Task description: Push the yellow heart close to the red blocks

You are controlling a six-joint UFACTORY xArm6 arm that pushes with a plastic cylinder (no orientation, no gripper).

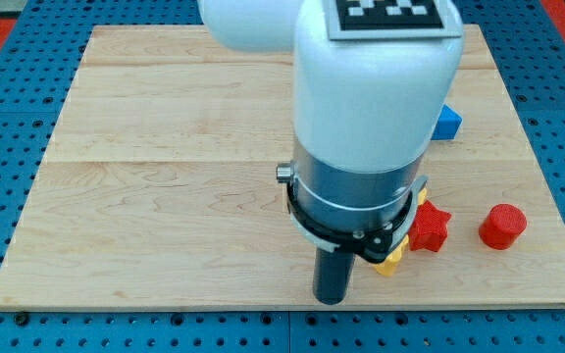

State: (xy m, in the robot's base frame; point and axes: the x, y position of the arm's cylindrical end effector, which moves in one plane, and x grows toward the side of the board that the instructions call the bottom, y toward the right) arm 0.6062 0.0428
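My tip [332, 297] rests on the board near the view's bottom edge, just left of the yellow heart [391, 262]. The arm hides most of the heart; only a small yellow part shows by the rod's collar. The red star [430, 226] lies to the right of the heart and slightly higher, partly hidden by the arm. The red cylinder [502, 226] stands apart, further to the view's right. Whether the heart touches the star cannot be told.
A blue block [448, 122] peeks out from behind the arm at the view's upper right. The other yellow block, the green blocks and the second blue block are hidden by the arm. The wooden board [165, 196] ends close below my tip.
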